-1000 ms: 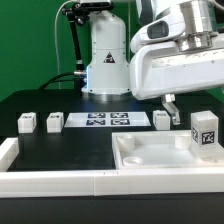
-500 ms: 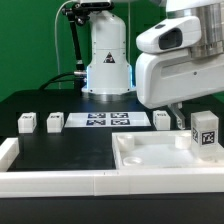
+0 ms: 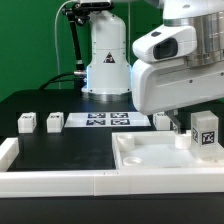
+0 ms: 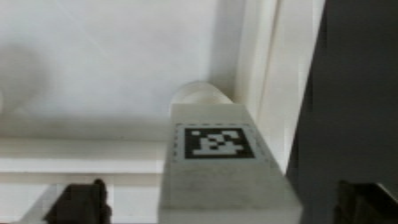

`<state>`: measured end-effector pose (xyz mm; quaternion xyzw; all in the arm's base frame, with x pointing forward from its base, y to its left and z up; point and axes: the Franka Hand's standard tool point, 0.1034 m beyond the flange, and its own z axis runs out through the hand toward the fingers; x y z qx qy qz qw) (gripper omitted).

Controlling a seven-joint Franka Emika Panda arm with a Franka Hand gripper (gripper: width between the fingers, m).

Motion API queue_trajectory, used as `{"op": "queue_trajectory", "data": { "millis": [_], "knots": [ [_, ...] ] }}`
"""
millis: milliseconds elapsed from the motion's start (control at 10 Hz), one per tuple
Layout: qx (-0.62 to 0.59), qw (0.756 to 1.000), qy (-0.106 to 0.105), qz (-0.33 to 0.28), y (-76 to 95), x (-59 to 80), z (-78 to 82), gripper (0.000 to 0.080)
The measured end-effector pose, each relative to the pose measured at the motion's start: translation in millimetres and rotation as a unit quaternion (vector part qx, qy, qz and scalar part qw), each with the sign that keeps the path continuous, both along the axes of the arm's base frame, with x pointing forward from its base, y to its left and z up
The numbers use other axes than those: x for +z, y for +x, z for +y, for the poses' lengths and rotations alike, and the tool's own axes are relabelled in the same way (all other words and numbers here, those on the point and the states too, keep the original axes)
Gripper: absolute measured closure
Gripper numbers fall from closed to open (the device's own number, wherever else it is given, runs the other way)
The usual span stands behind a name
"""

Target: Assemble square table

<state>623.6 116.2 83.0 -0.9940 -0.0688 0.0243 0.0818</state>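
Observation:
The white square table top [image 3: 150, 160] lies at the front on the exterior view's right, rim up. One tagged block leg [image 3: 205, 131] stands upright at its right corner. My gripper [image 3: 186, 126] hangs low just beside and over this leg. In the wrist view the leg [image 4: 217, 160] with its black tag stands between my two dark fingertips [image 4: 75, 202], with a gap on each side. The gripper [image 4: 221, 204] is open and grips nothing. The table top [image 4: 107, 80] fills the space behind the leg. Three more legs stand on the black table: two at the left [image 3: 27, 122] [image 3: 54, 122], one [image 3: 161, 120] behind the top.
The marker board [image 3: 105, 121] lies flat at mid-table between the legs. A long low white border rail [image 3: 50, 180] runs along the front and up the left edge. The robot's white base [image 3: 106, 55] stands at the back.
The arm has hardly moved; the gripper was already low beside the leg at the right corner.

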Motion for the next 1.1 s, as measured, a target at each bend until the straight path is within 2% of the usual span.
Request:
{"op": "queue_trajectory", "data": {
  "millis": [100,200,300,800,1100],
  "knots": [
    [0.000,1.000,0.000,0.000,-0.3,-0.2,0.9,0.0373],
    [0.000,1.000,0.000,0.000,-0.3,-0.5,0.6,0.0373],
    [-0.001,1.000,-0.001,0.000,0.3,-0.7,-2.1,0.0503],
    [-0.033,0.999,-0.003,0.006,0.3,-1.3,-3.4,0.0504],
    [-0.189,0.982,-0.006,0.027,-3.2,-3.1,-5.3,0.0503]
  ]
}}
